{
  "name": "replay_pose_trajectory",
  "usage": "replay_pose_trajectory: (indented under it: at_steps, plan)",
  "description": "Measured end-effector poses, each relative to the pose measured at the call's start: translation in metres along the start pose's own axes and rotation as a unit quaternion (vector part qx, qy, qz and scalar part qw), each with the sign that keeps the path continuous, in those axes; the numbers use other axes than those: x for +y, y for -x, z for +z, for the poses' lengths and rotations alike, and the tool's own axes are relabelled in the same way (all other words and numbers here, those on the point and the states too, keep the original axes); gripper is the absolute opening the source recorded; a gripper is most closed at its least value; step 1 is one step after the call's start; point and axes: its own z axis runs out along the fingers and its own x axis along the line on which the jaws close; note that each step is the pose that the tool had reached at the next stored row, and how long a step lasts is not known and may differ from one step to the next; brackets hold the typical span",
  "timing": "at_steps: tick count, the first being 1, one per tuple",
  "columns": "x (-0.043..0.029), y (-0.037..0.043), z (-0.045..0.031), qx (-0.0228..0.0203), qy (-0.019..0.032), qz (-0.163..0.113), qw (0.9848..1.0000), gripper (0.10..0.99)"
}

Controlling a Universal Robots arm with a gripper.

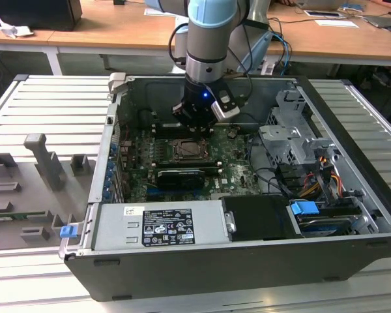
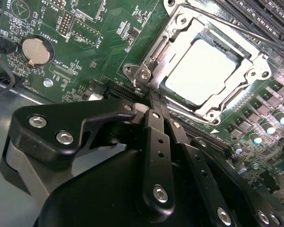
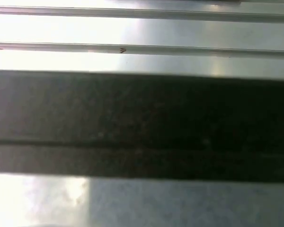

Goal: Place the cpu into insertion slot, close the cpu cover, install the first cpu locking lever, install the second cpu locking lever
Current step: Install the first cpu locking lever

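The cpu [image 2: 203, 71] lies flat in the insertion slot [image 1: 190, 150], its pale metal top showing through the window of the cpu cover [image 2: 177, 45]. The cover lies down flat over it. A thin metal lever rod [image 2: 227, 26] runs along one side of the cover, and a lever end [image 2: 143, 75] sits at the socket's corner. My gripper [image 2: 157, 101] is shut, its two black fingers pressed together, with their tips right at that corner by the lever end. In the exterior view the gripper [image 1: 195, 122] hangs just behind the socket, inside the open computer case.
The green circuit board [image 2: 85, 52] carries a coin battery [image 2: 34, 49] and a long black card [image 1: 179, 177]. A power supply [image 1: 159, 225] fills the case's front, with a drive cage [image 1: 290, 140] and cables on the exterior view's right. The case wall [image 1: 114, 117] stands on the exterior view's left.
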Motion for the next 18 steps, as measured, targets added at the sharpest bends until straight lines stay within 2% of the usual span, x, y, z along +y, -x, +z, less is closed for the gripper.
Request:
replay_pose_trajectory:
  at_steps: [10, 18]
  plan:
    - [-0.0002, 0.0, 0.0025, 0.0003, -0.0069, 0.0, 1.0, 0.106]
    - [-0.0004, 0.0001, 0.0059, 0.0004, -0.008, 0.0, 1.0, 0.106]
